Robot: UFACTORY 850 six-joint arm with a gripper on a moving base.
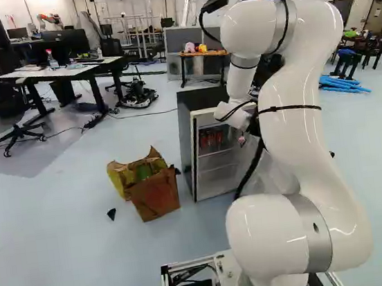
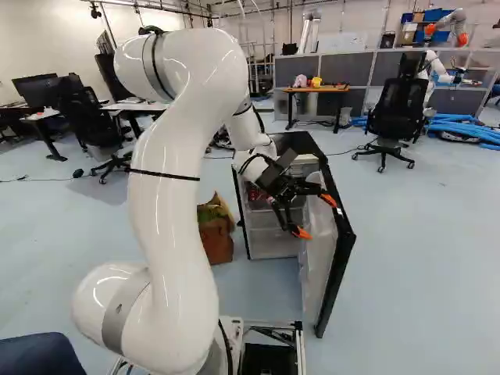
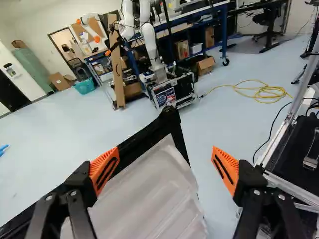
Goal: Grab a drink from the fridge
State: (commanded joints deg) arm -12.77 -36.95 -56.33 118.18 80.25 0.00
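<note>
**End effector (image 2: pixel 316 217) at open fridge door (image 2: pixel 318 258)**

Released — fingers spread wide, door's edge between them. Red drinks (image 1: pixel 210 139) sit in the upper part of the fridge (image 1: pixel 203 99) — brown bag (image 1: pixel 155 193) on floor (image 1: pixel 57 243) beside it.

Fridge door (image 2: pixel 319 262) open (tool (image 2: pixel 316 216) near)

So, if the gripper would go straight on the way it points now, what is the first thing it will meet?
Probably the fridge door, near its dark-framed corner, which shows ahead of the open gripper. How far ahead it stands is unclear.
</note>
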